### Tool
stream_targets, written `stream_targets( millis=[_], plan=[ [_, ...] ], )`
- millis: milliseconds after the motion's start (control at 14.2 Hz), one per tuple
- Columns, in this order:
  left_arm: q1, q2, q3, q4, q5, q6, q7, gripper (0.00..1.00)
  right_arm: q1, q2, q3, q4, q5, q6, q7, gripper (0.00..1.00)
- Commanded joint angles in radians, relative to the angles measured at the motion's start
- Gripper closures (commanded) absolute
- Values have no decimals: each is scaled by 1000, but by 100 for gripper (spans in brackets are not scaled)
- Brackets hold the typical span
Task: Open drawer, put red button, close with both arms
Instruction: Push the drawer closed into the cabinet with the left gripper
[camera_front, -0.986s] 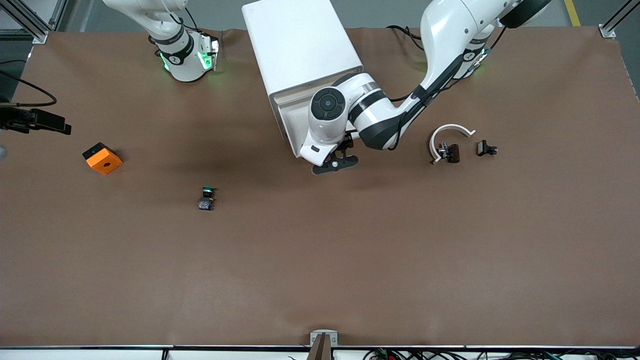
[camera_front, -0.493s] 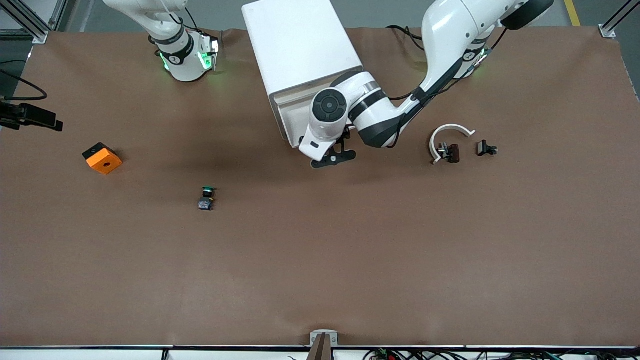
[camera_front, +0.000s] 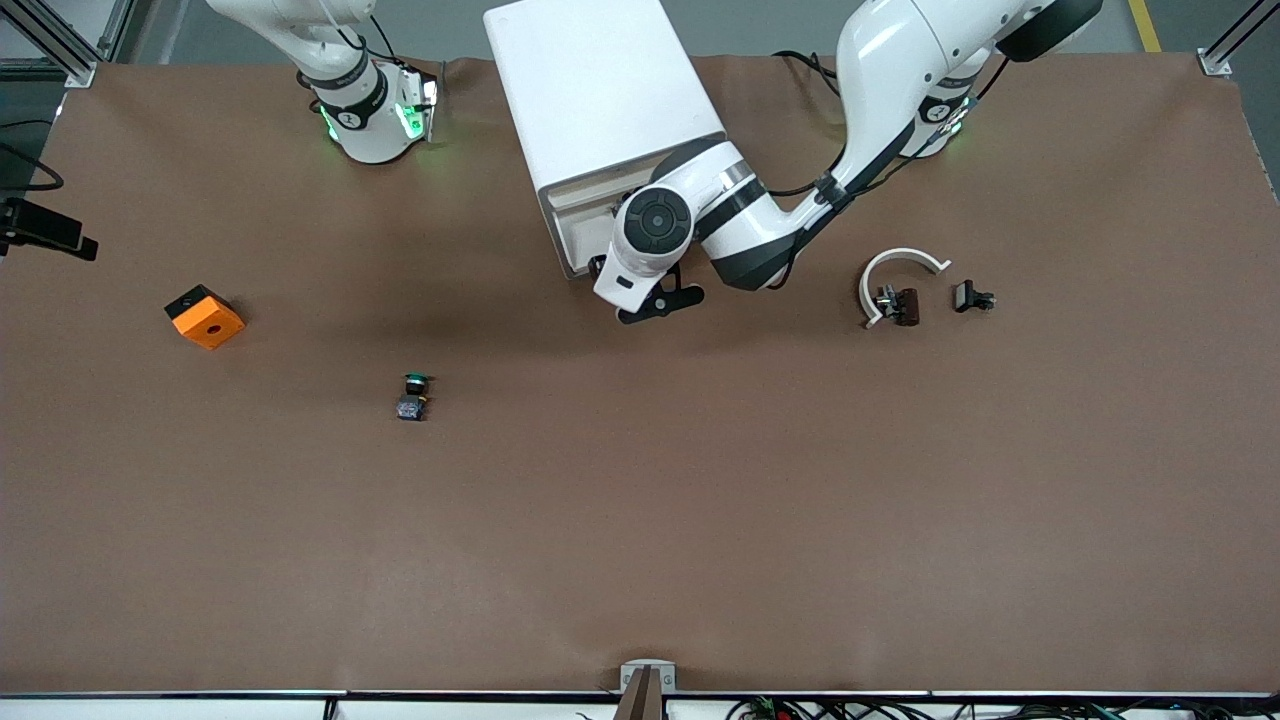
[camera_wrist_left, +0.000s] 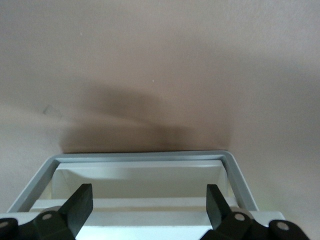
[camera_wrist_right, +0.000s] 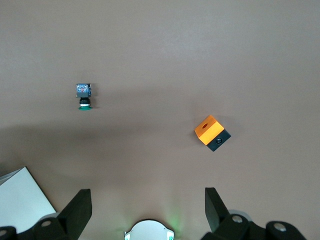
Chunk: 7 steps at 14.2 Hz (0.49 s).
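At the cabinet's (camera_front: 600, 100) front, the drawer (camera_wrist_left: 140, 172) is still shut, the cabinet's grey rim and white recessed front showing in the left wrist view. Over its front edge hangs the left gripper (camera_wrist_left: 145, 205), fingers spread wide with nothing between them. No red button can be made out. Up in the air toward the right arm's end of the table, the right gripper (camera_wrist_right: 145, 210) waits, jaws wide and empty, over the green-capped button (camera_front: 413, 396) and orange block (camera_front: 205, 316).
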Motion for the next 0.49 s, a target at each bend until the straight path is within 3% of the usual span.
stream_targets(
  millis=[0, 423],
  plan=[
    [-2, 18, -21, 3, -45, -12, 1, 0, -20, 6, 18, 21, -19, -14, -8, 0],
    [-21, 27, -27, 3, -142, -15, -8, 0, -27, -6, 20, 23, -8, -20, -14, 0]
  ],
)
